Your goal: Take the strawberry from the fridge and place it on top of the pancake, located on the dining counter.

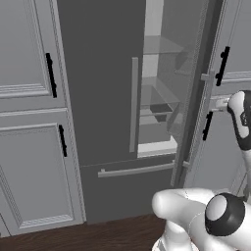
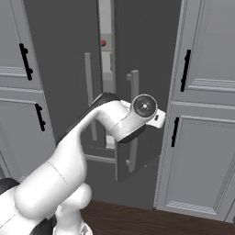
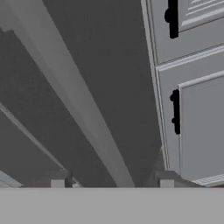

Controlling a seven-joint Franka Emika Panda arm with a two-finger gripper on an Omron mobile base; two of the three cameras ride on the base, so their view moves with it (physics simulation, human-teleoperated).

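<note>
**Okay, fridge door is ajar, strawberry not picked up yet**

So the step in hand looks like the door-opening part. The tall dark-grey French-door fridge (image 1: 98, 98) has its right-hand door (image 2: 151, 55) swung partly out, and the left base view shows pale shelves through the opening.

The two-finger gripper (image 3: 112, 181) sits right at that door's long light-grey vertical handle (image 3: 78, 87). In the hand view the bar runs up between the two grey fingertips (image 3: 57, 181), with daylight on both sides. So I'd call the fingers spread and loose around the handle, not clamped on it and carrying nothing.

The tiny roundish red strawberry (image 2: 103, 43) is up inside the fridge. In the right base view it's a small red dot in the narrow slit between the two doors, well above the wrist.

My guess for the next move: the gap may be too tight for the hand as it stands. Either the door gets pushed wider first, or the gripper backs off the handle, lifts and goes in at the strawberry's height. The risk I see is clipping the door edge on the way in.

Light-grey panelled cabinets (image 2: 206, 151) flank the fridge; ignore those.
</note>
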